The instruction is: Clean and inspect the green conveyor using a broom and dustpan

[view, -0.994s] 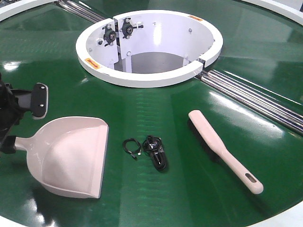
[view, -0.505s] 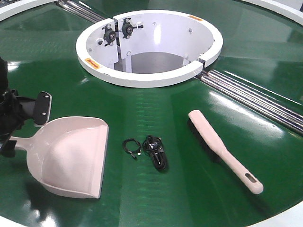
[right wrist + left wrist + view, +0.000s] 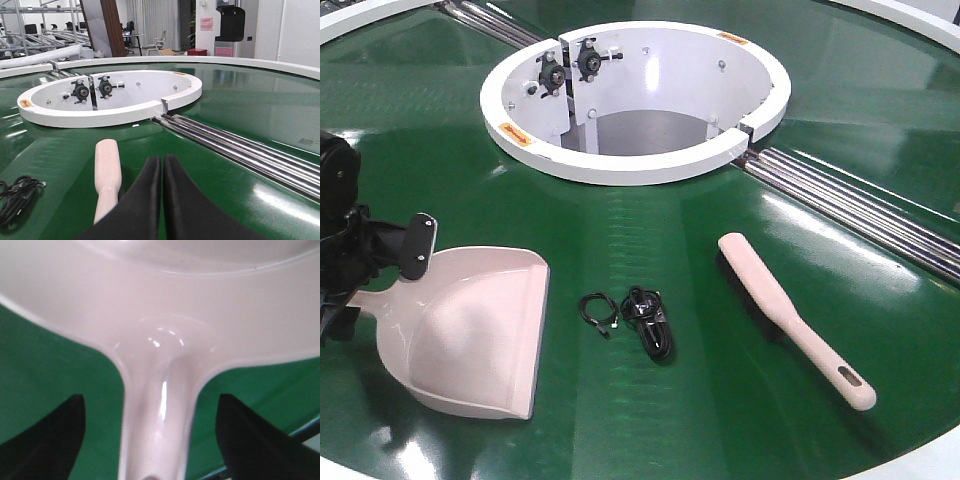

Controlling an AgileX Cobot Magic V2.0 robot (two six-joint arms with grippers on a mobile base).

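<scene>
Well, the left gripper [image 3: 150, 405] sits right at the handle of the dustpan [image 3: 470, 330]. Its two black fingers [image 3: 50, 440] are spread wide, one on each side of the handle. In the wrist view they do not seem to touch it. The handle runs straight between them, from the pan back toward the arm. So I think the next job is just to squeeze the fingers onto the handle. The left arm is much the nearer one to the dustpan.

The dustpan lies flat on the green conveyor [image 3: 650, 420], over on the left. It is pale pink and shiny, with raised sides. Its open mouth faces right, toward a small tangle of black cord [image 3: 640, 315] close by.

The broom [image 3: 790, 310] lies well apart on the right, slanted. Its brush end points toward the white hub [image 3: 620, 165]. The end with the hole points to the near edge. The right gripper [image 3: 162, 170] has its fingers pressed together and holds nothing. The broom lies just ahead of them, a little to the left.
</scene>
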